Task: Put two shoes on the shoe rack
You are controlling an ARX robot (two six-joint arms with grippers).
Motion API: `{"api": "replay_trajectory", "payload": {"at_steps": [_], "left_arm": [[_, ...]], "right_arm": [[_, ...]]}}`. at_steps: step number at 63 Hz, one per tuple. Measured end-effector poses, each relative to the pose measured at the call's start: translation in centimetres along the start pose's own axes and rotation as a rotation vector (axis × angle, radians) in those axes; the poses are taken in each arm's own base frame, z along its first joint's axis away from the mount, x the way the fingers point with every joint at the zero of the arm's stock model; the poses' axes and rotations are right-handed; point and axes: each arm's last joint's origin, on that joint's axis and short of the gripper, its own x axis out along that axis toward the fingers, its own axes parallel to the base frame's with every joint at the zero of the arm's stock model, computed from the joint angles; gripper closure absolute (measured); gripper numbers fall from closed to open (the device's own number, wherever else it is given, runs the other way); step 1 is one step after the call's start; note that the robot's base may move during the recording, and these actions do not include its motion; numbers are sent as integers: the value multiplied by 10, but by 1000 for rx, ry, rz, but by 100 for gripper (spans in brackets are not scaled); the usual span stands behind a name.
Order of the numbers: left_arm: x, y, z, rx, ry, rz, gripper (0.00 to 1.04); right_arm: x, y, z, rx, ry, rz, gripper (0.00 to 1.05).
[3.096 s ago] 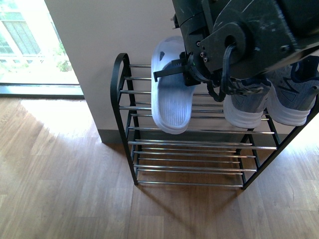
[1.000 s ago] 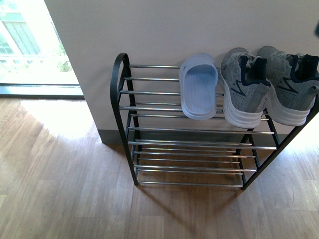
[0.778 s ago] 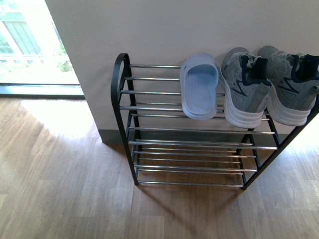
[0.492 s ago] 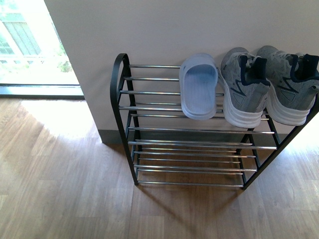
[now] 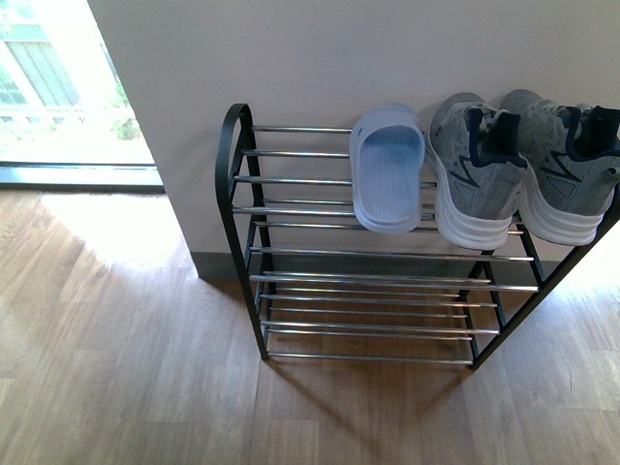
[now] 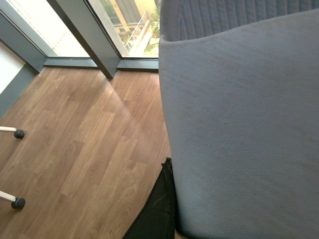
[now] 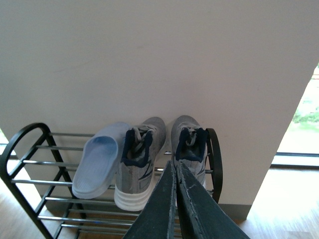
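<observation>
The shoe rack (image 5: 240,208) stands against the white wall. On its top tier one pale blue slide sandal (image 5: 387,179) lies next to two grey sneakers (image 5: 475,174) (image 5: 567,170). Neither arm shows in the front view. In the left wrist view a second slide sandal (image 6: 239,124) fills the picture, with my left gripper (image 6: 175,179) shut on it and one dark finger (image 6: 157,214) showing along its edge. My right gripper (image 7: 174,163) is shut on nothing, back from the rack (image 7: 22,137) and in line with the sneakers (image 7: 142,164) (image 7: 192,144). The racked sandal (image 7: 99,159) shows there too.
Wood floor (image 5: 116,368) spreads in front of the rack. A bright window (image 5: 58,87) lies to the left of the wall. Two caster wheels (image 6: 19,133) (image 6: 18,202) stand on the floor in the left wrist view.
Three seconds ago an arm held a slide sandal at the rack's top tier. That sandal now rests beside the sneakers and the arm has left the front view. Nothing on the rack moved in the last second.
</observation>
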Motion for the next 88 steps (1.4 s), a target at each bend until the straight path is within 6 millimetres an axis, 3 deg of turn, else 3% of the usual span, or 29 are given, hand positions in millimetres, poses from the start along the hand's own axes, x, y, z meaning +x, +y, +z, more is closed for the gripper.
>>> {"api": "replay_trajectory", "payload": {"at_steps": [59, 68, 85, 88], "left_arm": [[0, 0, 0, 0, 0, 0, 103], [0, 0, 0, 0, 0, 0, 103], [0, 0, 0, 0, 0, 0, 103], [0, 0, 0, 0, 0, 0, 103]], "right_arm": [[-23, -1, 2, 0, -9, 0, 103], [-34, -1, -1, 0, 0, 0, 103], [-34, -1, -1, 0, -4, 0, 103], [-34, -1, -1, -1, -4, 0, 99]]}}
